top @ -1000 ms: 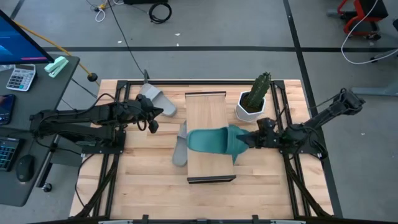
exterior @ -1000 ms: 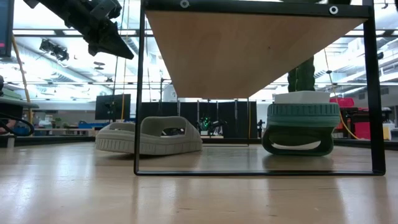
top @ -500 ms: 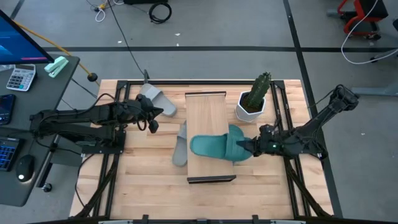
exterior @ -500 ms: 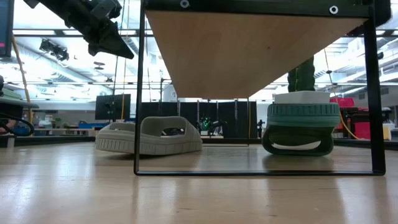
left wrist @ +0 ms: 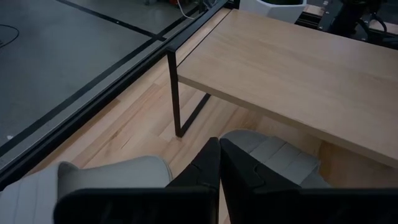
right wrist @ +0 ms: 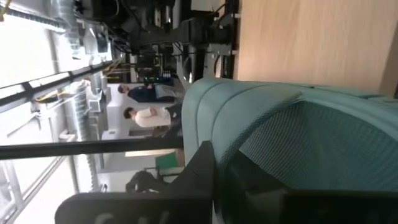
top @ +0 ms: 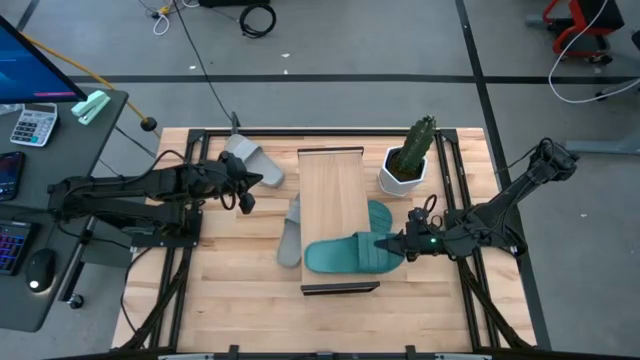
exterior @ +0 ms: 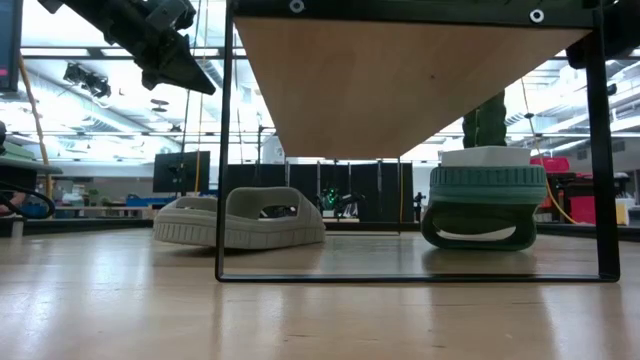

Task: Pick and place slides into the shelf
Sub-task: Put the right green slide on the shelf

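Teal slide [top: 345, 255] atop shelf [top: 335, 180], grey slides [top: 290, 232] beside

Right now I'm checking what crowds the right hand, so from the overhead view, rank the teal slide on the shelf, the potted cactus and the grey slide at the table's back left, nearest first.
From the right hand:
1. Teal slide, held by it, lying across the shelf.
2. Potted cactus, behind it, beside the shelf.
3. Grey slide, far across, by the left hand.

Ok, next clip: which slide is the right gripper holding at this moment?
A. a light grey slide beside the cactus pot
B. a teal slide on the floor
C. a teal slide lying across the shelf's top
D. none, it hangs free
C: in the high view the right gripper is shut on the teal slide, which lies across the shelf's plank top near its front end.
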